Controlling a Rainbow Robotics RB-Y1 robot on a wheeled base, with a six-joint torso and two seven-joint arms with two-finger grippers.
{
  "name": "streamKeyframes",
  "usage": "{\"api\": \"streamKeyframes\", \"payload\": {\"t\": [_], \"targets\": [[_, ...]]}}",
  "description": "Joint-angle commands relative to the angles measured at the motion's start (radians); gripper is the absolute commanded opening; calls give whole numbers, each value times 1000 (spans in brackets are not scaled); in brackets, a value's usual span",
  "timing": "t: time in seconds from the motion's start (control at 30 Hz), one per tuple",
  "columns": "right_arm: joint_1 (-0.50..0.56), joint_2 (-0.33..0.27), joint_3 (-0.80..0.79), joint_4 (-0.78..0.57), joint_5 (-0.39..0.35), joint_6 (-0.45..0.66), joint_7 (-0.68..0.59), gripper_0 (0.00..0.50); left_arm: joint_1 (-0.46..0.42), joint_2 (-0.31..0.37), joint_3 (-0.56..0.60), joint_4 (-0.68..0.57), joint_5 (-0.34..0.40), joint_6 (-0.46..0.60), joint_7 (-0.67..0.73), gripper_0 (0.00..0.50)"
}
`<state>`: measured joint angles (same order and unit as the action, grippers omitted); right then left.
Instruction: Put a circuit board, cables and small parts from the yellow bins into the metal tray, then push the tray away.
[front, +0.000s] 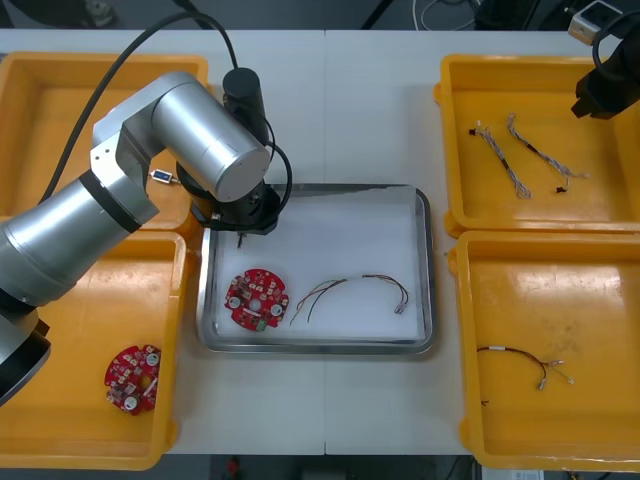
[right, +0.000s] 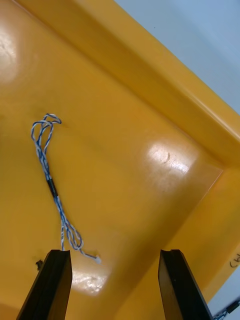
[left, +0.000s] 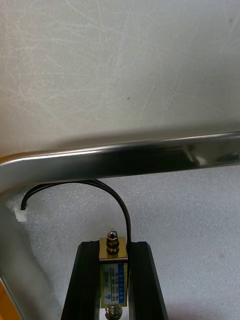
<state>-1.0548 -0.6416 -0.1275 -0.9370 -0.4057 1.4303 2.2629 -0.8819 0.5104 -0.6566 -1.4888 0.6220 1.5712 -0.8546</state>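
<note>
The left gripper (left: 114, 246) hangs just inside the far-left corner of the tray (front: 429, 270). Its jaws are clamped on a small metal part (left: 114, 277), a short labelled block with a brass nut on top. A thin black lead (left: 121, 205) loops out from it to a white plug (left: 21, 215), which shows inside the corner, close to the wall. The part looks light and rigid, so the grip across its flat sides seems sound. The lead is limp and will trail wherever it falls (it could snag on the rim (left: 130, 156) if the part were dragged rather than lowered).

In the tray, a circuit board (front: 257, 298) lies near the left wall on the near side. A red and yellow cable (front: 350, 291) lies beside it toward the middle. The far half of the tray floor is bare, so I judge there is open room under the gripper and to its right. A release is best kept to that far side, clear of the board.

The right gripper (right: 115, 255) hovers over the far-right bin (front: 455, 120), jaws apart and holding nothing. A twisted blue and white cable (right: 51, 189) lies on the bin floor just ahead of one finger. That cable is soft and thin, and pinching it at the dark band midway would probably keep both ends from flopping. The bin's wall and corner are close, leaving little room on that side.
</note>
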Motion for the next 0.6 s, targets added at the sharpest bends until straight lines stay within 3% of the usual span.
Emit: {"api": "streamKeyframes", "payload": {"t": [0.03, 0.07, 0.1, 0.13, 0.17, 0.47, 0.6], "targets": [[-59, -4, 17, 69, -5, -83, 24, 500, 4, -21, -15, -7, -19, -11, 34, 98], [-59, 0, 12, 80, -7, -93, 24, 500, 4, -21, -15, -8, -19, -11, 35, 203], [-59, 5, 3, 98, -5, -110, 24, 500, 3, -21, -15, -7, -22, -11, 35, 351], [-59, 11, -6, 115, -5, -125, 24, 500, 4, -21, -14, -8, -24, -11, 37, 456], [-59, 14, -11, 122, -7, -133, 24, 500, 3, -21, -14, -8, -24, -11, 37, 500], [-59, 54, -83, 239, -84, -179, 12, 500, 3, -21, -14, -19, -28, -11, 54, 500], [-57, 63, -76, 253, -81, -179, 18, 500, 4, -16, -5, -53, -27, 6, 63, 500]]}}
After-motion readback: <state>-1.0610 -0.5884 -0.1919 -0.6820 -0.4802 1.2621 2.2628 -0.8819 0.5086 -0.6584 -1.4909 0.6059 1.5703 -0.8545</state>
